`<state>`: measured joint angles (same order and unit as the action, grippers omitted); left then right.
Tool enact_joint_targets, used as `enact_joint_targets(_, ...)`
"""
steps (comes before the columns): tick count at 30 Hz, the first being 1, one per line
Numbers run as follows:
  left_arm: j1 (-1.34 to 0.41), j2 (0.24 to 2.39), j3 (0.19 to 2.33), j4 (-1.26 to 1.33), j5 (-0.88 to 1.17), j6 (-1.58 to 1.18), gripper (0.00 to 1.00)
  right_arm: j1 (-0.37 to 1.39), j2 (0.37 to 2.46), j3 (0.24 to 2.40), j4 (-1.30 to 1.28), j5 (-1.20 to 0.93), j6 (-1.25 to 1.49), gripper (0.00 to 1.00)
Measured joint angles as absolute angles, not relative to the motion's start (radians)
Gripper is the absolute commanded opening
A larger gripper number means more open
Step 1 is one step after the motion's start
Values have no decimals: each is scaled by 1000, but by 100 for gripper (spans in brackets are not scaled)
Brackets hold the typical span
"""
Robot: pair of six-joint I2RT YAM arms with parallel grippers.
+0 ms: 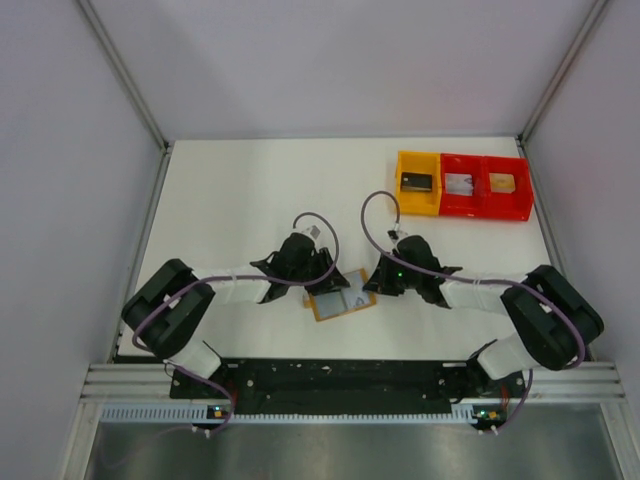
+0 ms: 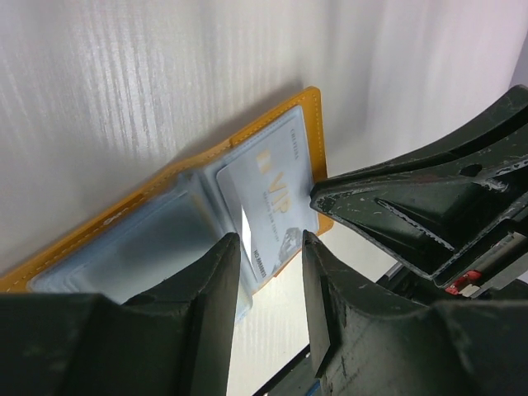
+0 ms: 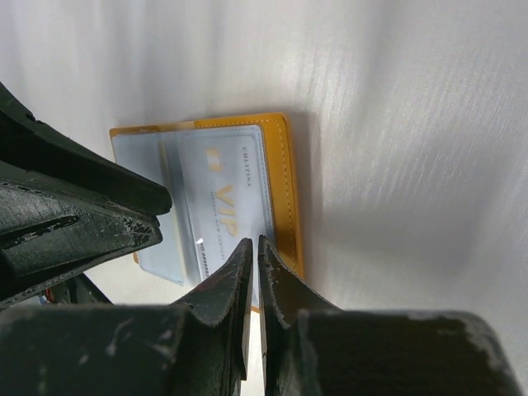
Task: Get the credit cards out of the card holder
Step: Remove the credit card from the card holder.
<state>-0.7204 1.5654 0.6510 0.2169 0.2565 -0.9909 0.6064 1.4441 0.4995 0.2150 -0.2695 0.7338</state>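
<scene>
The tan-orange card holder (image 1: 324, 311) lies open on the white table between both grippers. Its grey-blue inner face (image 2: 140, 247) points up, and its orange edge (image 3: 285, 190) shows in the right wrist view. A pale credit card (image 2: 268, 194) marked VIP sits in its right half (image 3: 227, 198), its near corner lying within the holder's edge. My left gripper (image 2: 268, 239) is open, its fingers either side of that near corner, holding nothing. My right gripper (image 3: 252, 243) is shut, its tips at the card's right edge. I cannot tell whether it pinches the card.
A yellow tray (image 1: 405, 160) and a red tray (image 1: 482, 158) stand at the back right, holding small black, silver and tan rectangles. The two grippers (image 1: 318, 278) (image 1: 372, 283) are close together over the holder. White walls stand on three sides.
</scene>
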Motion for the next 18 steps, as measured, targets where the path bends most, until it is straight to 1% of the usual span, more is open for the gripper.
enact_joint_targets(18, -720, 1606, 651, 218, 256, -971, 40, 604, 1502, 507, 244, -295, 735, 6)
